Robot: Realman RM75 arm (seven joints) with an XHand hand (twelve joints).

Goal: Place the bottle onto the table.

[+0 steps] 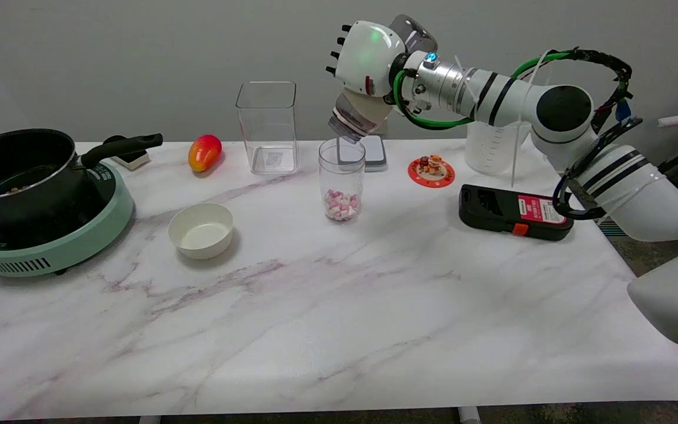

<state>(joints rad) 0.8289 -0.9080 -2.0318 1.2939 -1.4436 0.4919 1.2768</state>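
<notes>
My right hand [368,59] hangs above the table's far middle and grips a clear bottle [358,115]. The bottle is tipped over, its mouth pointing down and left, just above a clear glass [342,179]. That glass stands upright on the marble table [315,306] and has pink and white candies in its bottom. The bottle's base sticks out past the hand at the upper right. The hand's fingers are mostly hidden behind its white back.
A tall clear square container [267,126] and a mango [204,152] stand at the back. A white bowl [201,230], a black pot [18,168] on a green cooker [50,241], a black device [514,212], a red coaster [431,171] and a measuring jug [492,147] surround the glass.
</notes>
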